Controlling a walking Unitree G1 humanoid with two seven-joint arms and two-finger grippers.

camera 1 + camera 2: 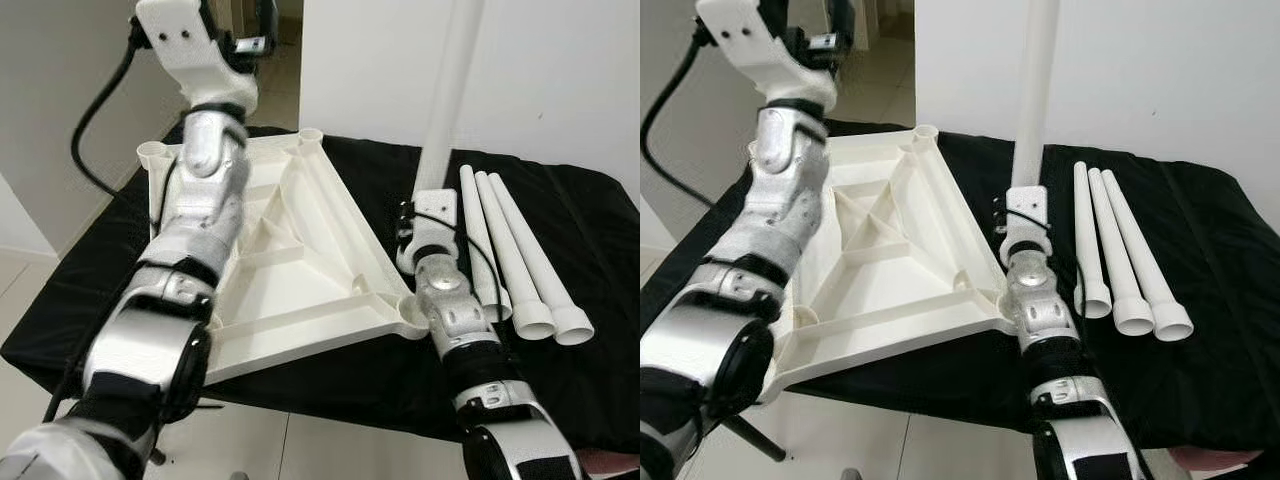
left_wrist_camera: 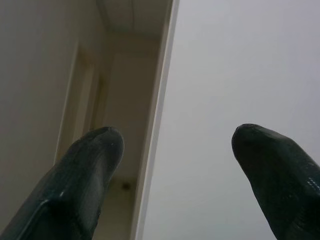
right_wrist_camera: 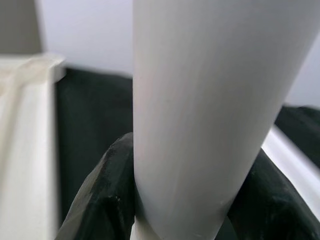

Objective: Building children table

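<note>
R gripper [image 3: 185,200]: fingers clamped on upright table leg [image 1: 1035,90]
L gripper [image 2: 175,165]: raised, fingers apart
Tabletop [image 1: 890,250]: upside down on black cloth [image 1: 1200,250]
Spare legs [image 1: 1120,250]: three beside

Soft, even indoor light fills the head views, bright on the white wall [image 1: 560,80] and pale tabletop [image 1: 300,250], with faint shadows on the black cloth [image 1: 590,230]. Focus is sharp; nearby arms look stretched at the edges. The wrist views are dimmer, grey and softly blurred up close.
</note>
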